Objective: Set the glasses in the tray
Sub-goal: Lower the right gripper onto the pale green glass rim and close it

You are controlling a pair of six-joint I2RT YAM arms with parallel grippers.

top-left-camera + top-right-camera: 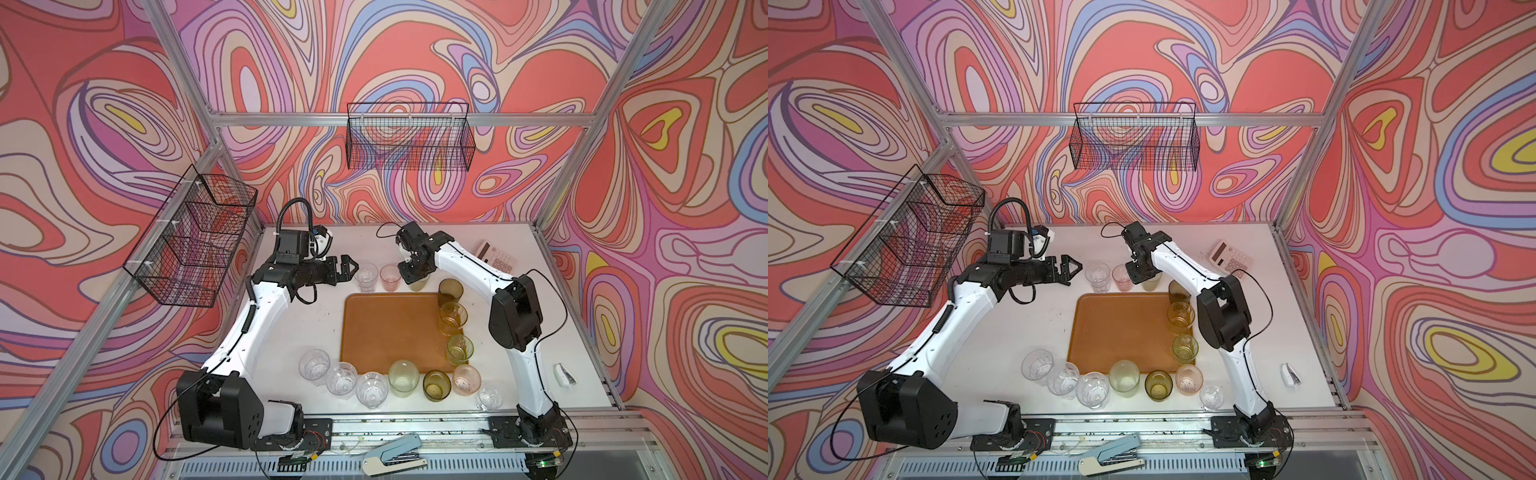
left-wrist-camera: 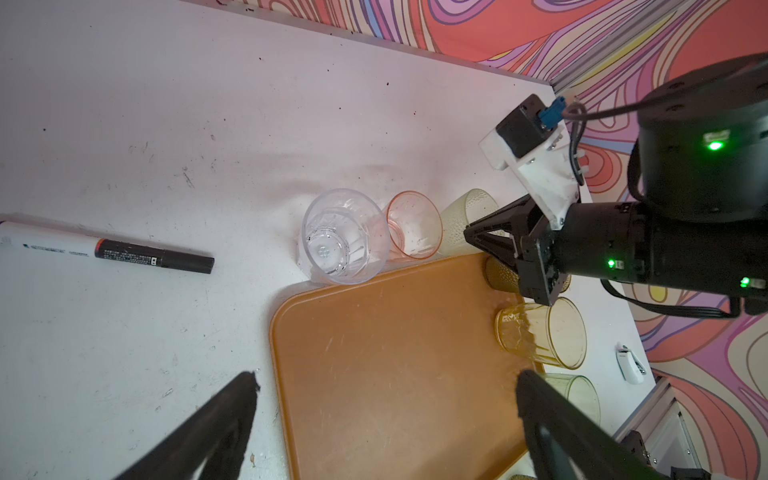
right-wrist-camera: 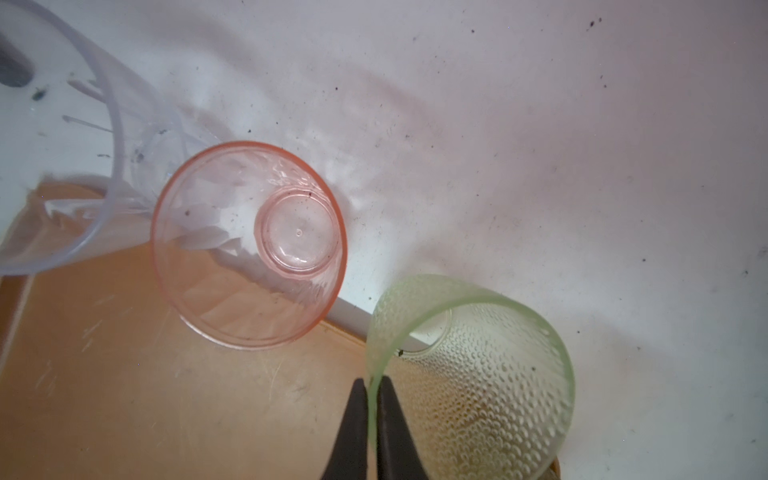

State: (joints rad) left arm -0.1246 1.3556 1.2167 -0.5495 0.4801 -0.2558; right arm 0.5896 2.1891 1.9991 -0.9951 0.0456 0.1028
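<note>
The left claw hangs spread beside a clear ribbed glass and a pink glass, just beyond the orange-brown tray. Right of them, the right claw pinches the rim of a pale green dimpled glass.

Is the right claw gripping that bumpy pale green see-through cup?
Yes, the right claw pinches the rim of the dimpled pale green transparent tumbler, a finger either side.
</note>
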